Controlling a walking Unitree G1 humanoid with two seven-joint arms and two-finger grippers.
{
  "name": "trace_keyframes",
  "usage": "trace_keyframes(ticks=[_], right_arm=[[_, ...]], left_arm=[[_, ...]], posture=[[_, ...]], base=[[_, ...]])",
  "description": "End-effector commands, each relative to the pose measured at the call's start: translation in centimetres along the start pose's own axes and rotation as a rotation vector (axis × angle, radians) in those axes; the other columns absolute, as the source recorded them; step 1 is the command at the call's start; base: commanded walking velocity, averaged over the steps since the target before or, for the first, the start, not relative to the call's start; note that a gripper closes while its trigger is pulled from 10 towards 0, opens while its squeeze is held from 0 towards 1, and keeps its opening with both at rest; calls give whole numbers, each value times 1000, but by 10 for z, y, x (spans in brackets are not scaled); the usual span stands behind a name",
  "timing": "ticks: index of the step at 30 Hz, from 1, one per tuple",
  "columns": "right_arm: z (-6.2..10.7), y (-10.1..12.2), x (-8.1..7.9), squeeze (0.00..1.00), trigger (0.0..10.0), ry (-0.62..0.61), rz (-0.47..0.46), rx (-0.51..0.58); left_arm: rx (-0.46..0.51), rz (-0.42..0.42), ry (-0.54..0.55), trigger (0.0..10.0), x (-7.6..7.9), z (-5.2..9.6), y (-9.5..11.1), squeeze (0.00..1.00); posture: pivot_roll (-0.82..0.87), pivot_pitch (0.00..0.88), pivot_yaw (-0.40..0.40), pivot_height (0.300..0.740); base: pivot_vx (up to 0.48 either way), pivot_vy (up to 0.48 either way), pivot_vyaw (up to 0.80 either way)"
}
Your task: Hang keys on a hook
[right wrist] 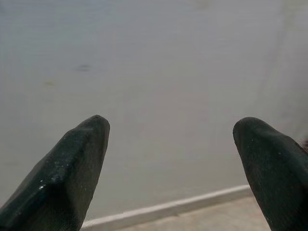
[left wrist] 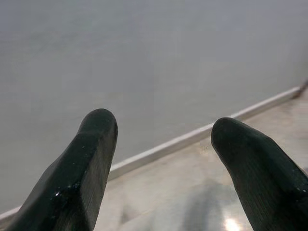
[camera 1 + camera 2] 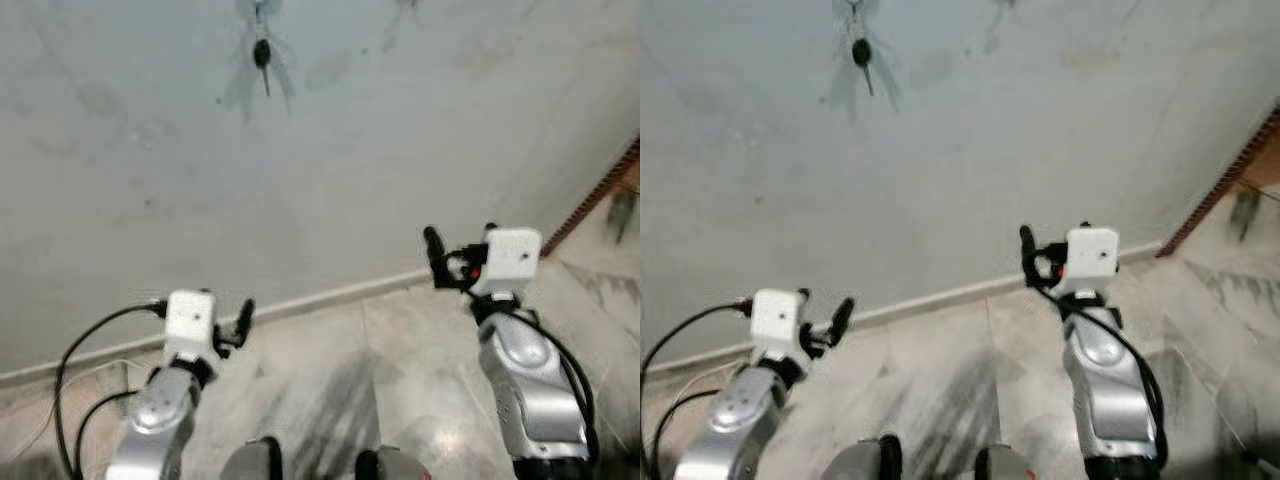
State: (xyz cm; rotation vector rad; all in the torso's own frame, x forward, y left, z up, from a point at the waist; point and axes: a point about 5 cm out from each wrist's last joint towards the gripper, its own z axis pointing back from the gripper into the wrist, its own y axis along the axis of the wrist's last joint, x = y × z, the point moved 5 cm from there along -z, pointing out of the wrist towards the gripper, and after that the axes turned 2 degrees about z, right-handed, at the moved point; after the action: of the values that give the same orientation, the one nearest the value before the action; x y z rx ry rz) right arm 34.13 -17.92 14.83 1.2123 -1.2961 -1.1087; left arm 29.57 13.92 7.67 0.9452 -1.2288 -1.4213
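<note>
We note both arms raised forward over the marble floor [image 3: 400, 360], the right held higher. The left gripper [image 2: 161, 132] stands with its fingers spread wide, holding nothing; the right gripper [image 1: 171, 127] likewise gapes empty (both face the pale wall [image 3: 400, 150]). Farther off, high on that wall, the keys [image 3: 262, 55] hang, well apart from either gripper.
</note>
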Motion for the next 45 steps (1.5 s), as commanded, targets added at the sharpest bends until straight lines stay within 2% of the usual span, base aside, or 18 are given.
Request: trace_keyframes(ticks=[1,24,29,38,45], right_arm=[[1,0,-5,0,10000,8,-10,-4],[-2,1,-3,0,10000,0,-7,3],[-3,2,-3,0,10000,1,-6,4],[-6,3,-4,0,10000,8,-3,9],[-7,5,-5,0,10000,9,-4,15]], left_arm=[[-25,-12,33,10000,-11,4,-6,0],[-3,-10,31,10000,-8,-6,2,0],[11,8,31,10000,-8,-8,4,0],[86,28,-4,10000,-2,-10,20,0],[93,40,1,10000,-4,-15,23,0]], posture=[[2,183,20,740],[-3,175,20,740],[-3,170,18,740],[-3,162,12,740],[-4,159,10,740]], base=[[-277,0,0],[-270,0,0],[0,0,0],[0,0,0],[0,-444,0]])
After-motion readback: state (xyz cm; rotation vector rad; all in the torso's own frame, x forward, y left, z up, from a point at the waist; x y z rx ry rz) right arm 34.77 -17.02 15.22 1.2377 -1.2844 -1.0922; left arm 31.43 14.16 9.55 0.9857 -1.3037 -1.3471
